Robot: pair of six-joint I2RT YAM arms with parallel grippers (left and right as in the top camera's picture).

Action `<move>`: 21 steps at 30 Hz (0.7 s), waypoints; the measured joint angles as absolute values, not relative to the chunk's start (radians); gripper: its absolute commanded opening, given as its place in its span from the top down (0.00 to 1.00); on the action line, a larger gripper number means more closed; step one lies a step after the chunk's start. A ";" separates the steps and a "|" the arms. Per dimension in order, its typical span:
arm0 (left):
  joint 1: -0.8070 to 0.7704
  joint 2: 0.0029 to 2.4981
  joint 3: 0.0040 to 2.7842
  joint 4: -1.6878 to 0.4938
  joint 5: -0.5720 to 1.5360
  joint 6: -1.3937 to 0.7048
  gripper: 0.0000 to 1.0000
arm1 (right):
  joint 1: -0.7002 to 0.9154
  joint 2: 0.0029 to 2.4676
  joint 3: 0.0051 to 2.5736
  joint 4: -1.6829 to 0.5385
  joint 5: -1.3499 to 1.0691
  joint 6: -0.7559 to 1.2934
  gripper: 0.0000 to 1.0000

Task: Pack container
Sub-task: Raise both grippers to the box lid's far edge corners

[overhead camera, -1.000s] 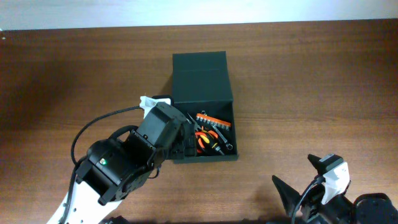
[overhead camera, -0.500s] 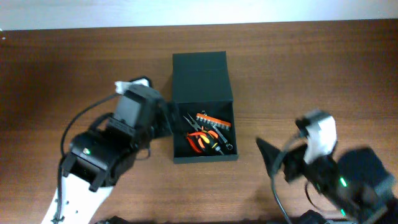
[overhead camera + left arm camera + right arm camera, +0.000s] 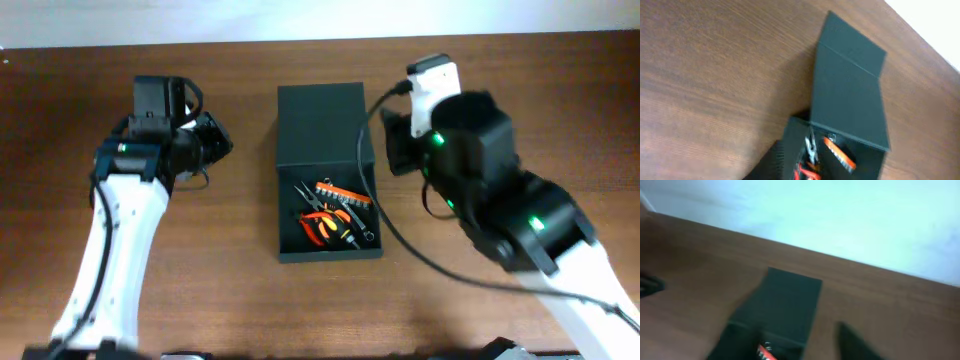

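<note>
— Both arms have swung since a second ago. My left pincer (image 3: 218,148), which was down at the near-left corner of the container (image 3: 322,130), is now drawn back to the left, well apart from it. My right pincer (image 3: 388,140), which was low by the near edge of the table (image 3: 480,80), is now up just beside the right edge of the flap lid (image 3: 320,105).

— What does that mean for the packing?

— My guess is that the left arm's part is finished and the right arm is coming for the lid, which is open.

— Holding anything?

— I see nothing in either pincer. The left one is partly open; how wide the right one gapes I cannot tell, as the wrist views are blurred.

— Count it out, nearest first.

— One container, mid-table. Its open near compartment holds one pair of orange-handled pliers (image 3: 322,228), one small spanner (image 3: 367,235) by the right wall, and one strip of orange bits (image 3: 345,193). Other dark pieces I can't separate. Beyond those is the one lid, reaching toward the far side. Two arms, one on each side.
</note>
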State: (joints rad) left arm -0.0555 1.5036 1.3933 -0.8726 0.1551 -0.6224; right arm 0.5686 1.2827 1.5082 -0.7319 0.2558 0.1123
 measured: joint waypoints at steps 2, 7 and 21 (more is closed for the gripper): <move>-0.033 1.559 1.393 -0.845 0.178 -0.619 0.98 | 0.532 1.342 1.508 -0.733 0.268 0.123 0.96; -0.004 1.677 1.393 -0.782 0.229 -0.617 0.98 | 0.397 1.485 1.508 -0.731 0.192 0.188 0.96; 0.000 1.916 1.393 -0.715 0.385 -0.645 0.98 | 0.063 1.877 1.508 -0.728 -0.332 0.428 0.96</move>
